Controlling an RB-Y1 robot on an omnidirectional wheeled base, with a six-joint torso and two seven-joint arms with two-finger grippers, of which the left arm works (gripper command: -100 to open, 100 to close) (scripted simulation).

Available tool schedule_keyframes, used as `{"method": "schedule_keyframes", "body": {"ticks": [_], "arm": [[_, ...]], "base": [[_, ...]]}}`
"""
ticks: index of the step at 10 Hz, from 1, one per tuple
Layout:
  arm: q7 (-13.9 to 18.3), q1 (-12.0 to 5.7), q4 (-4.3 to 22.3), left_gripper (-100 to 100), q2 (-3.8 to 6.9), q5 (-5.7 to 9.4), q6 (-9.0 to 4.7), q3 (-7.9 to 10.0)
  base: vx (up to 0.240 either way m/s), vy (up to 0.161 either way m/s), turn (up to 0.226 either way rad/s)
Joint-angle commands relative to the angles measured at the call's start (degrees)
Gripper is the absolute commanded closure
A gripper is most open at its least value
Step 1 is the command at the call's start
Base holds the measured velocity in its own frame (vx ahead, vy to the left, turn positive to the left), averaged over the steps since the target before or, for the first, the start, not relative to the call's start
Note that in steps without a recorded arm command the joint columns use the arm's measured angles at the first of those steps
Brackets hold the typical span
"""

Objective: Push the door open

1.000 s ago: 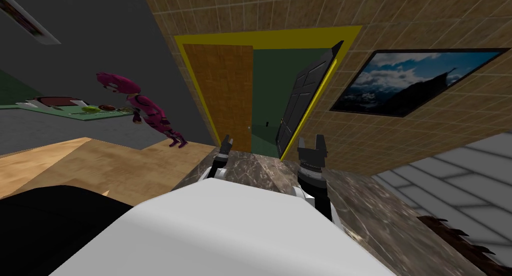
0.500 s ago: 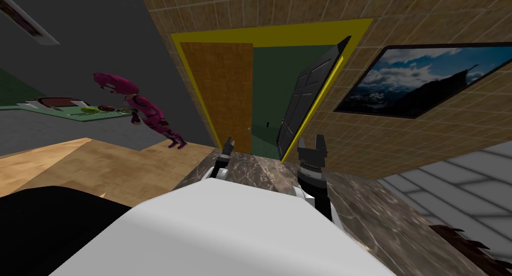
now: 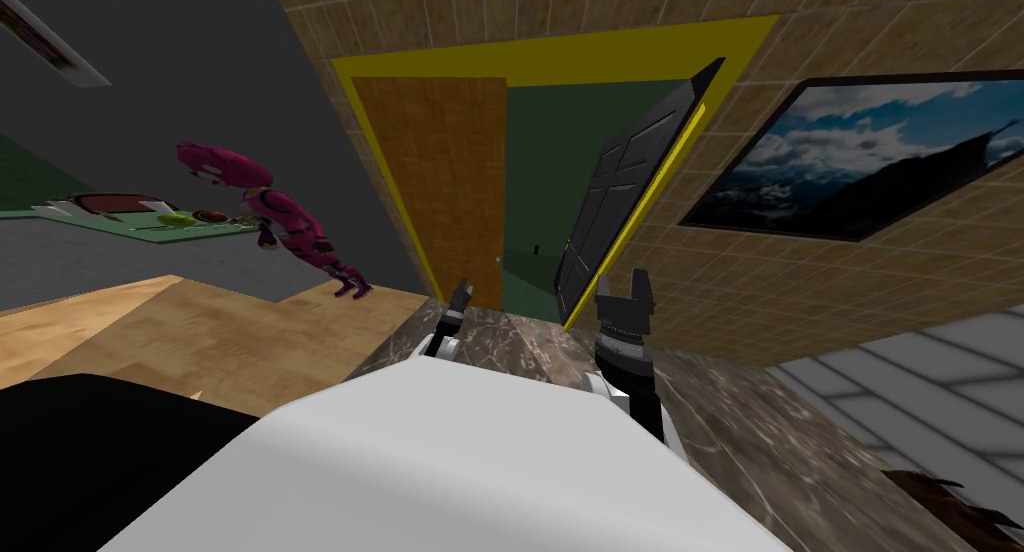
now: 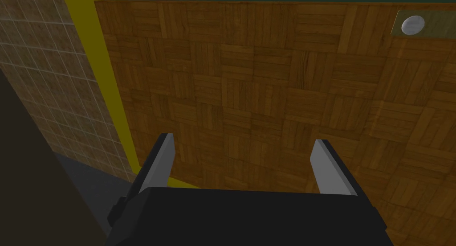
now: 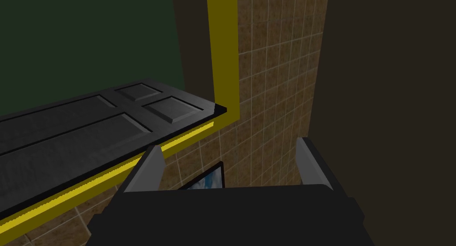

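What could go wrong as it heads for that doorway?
The open right hand sits close to the black door and yellow frame; a finger could snag an edge.
The open left hand faces the brown wooden panel covering the opening's left half, so it might bump that.

my base rolled forward toward 12 o'clock, so in head view yellow door frame (image 3: 540,64) and black door (image 3: 620,196) now larger, picture (image 3: 860,156) out toward 3 o'clock, pink figure (image 3: 290,221) toward 9 o'clock
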Motion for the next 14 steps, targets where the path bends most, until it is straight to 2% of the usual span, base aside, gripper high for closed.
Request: {"method": "schedule_keyframes", "body": {"ticks": [1, 14], "arm": [[0.2, -0.5, 2.3, -100, 0.19, 0.12, -0.5, -0.23], [1.7, -8.29, 22.6, -100, 1.04, 1.14, -3.53, -1.36]], "base": [[0.11, -0.007, 0.014], [0.098, 0.002, 0.016]]}}
